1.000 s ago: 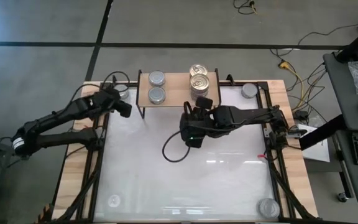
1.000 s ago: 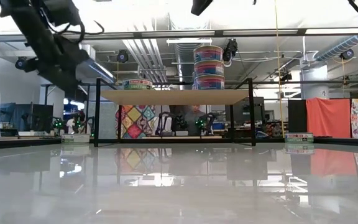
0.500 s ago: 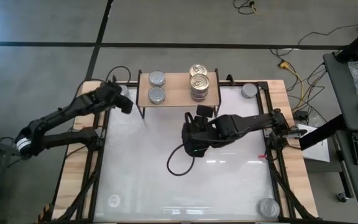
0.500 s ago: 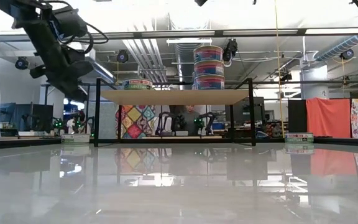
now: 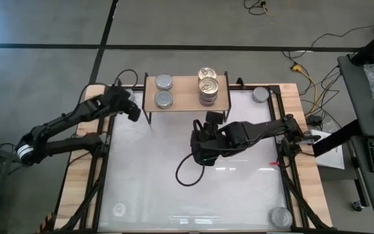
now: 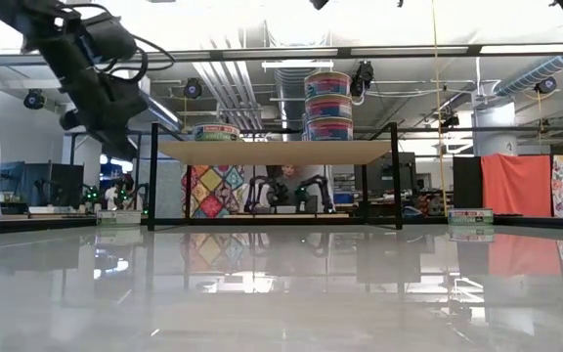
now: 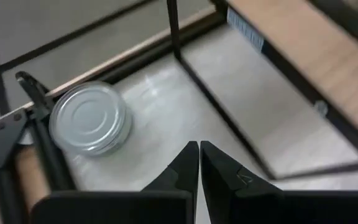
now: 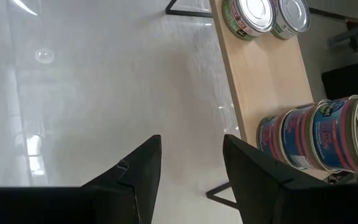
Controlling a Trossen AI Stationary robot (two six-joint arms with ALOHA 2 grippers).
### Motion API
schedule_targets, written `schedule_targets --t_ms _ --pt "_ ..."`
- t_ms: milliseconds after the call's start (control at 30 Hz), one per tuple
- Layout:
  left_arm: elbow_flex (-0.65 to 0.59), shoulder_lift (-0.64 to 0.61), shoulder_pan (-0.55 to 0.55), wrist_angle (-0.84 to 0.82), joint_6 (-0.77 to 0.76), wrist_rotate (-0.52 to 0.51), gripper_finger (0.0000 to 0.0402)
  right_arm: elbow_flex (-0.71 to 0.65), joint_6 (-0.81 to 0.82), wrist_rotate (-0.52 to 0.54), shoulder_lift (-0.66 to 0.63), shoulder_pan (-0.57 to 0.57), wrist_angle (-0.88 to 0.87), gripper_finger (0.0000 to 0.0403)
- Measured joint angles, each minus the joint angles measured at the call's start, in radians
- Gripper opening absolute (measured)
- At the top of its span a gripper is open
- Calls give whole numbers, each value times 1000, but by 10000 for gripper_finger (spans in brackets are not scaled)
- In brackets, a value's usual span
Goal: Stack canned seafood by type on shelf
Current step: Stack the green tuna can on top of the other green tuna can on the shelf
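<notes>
Fingers of my left gripper (image 7: 199, 163) are clenched together on nothing, hovering above the far left corner of the white tabletop (image 5: 193, 195), just beside the left end of the small light-wood shelf on thin black legs (image 5: 186, 91). Ahead of them one short round silver-grey tin (image 7: 91, 118) sits on the tabletop in that corner, against the dark frame bar. My judgement is that this tin is the next pick: I should part the fingers first, centre them across the tin's width, descend straight so neither tip clips its rim or the bar beside it, then close on the side wall and lift clear of the shelf edge before crossing over.

Fingers of my right gripper (image 8: 190, 163) stand parted and empty, waiting over the middle of the tabletop, near the shelf's front edge.

On the shelf, two silver-lidded tins (image 5: 164, 90) lie side by side at its left end, and a stack of gold-lidded tins with pink and blue labels (image 5: 208, 86) stands at its right end. More silver tins rest at the tabletop's far right corner (image 5: 260, 95) and near right corner (image 5: 279, 216).
</notes>
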Motion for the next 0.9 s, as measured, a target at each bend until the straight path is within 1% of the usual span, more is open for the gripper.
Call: schedule_targets --t_ms 100,167,333,467,533,567,667,733,767,800,833,900 --pt "-72 -71 0 104 -73 0 0 -1 19 0 0 3 -26 156" --pt "-107 -123 0 140 -123 -2 0 -3 25 0 0 4 -31 151" --pt "-121 -221 0 116 -169 -34 0 -3 22 0 0 4 -32 142" --pt "-109 -258 0 41 -193 -32 0 -5 24 0 0 4 -30 137" --pt "-97 -263 0 34 -264 29 0 -5 25 0 0 4 -30 134" --pt "-91 -263 0 28 -298 86 0 -5 24 1 0 4 -30 133" --pt "-86 -259 -1 36 -302 255 0 -5 17 2 0 4 -27 132" --pt "-86 -258 0 95 -335 286 0 -5 15 11 0 4 -17 135" --pt "-85 -260 0 105 -362 274 0 -5 9 11 0 4 -8 137" --pt "-83 -264 1 107 -388 235 0 -5 6 11 0 4 0 139" --pt "-79 -269 1 113 -411 173 0 -5 6 11 0 4 2 141" --pt "-66 -285 1 129 -463 13 0 -5 10 11 0 4 7 145"
